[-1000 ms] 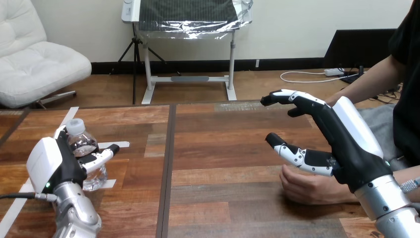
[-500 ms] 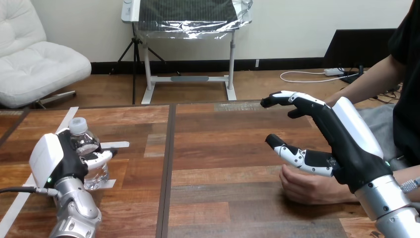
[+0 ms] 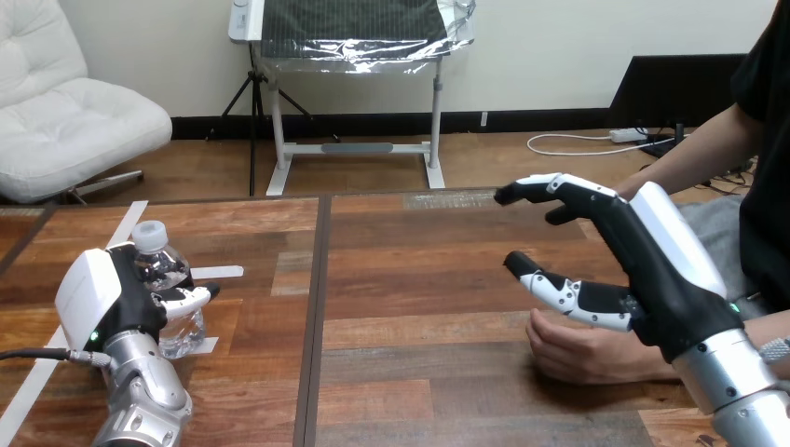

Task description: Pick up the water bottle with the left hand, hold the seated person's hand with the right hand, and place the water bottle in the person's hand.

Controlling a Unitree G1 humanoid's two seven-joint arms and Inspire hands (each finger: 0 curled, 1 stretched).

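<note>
The water bottle (image 3: pixel 170 279) is small and clear, with a ribbed, slightly crumpled plastic body that catches the light and a white screw cap (image 3: pixel 149 234) standing just above the top of the left hand (image 3: pixel 98 298). It is close to upright and sits in that hand's grasp: the black palm lies against the bottle's left side, and the thumb reaches across its front at mid-height, the fingers behind it. Its base is low at the wooden table (image 3: pixel 410 270), by strips of white tape (image 3: pixel 222 272) that run out past the fingertips; whether it rests on the wood I cannot tell. Well apart, across the table's dark seam, the right hand (image 3: pixel 652 275) is spread wide and holds nothing, its fingers stretched forward and its thumb lower. Directly below that thumb and palm the person's hand (image 3: pixel 573 352) lies loosely curled on the table; whether the two touch I cannot tell.
</note>
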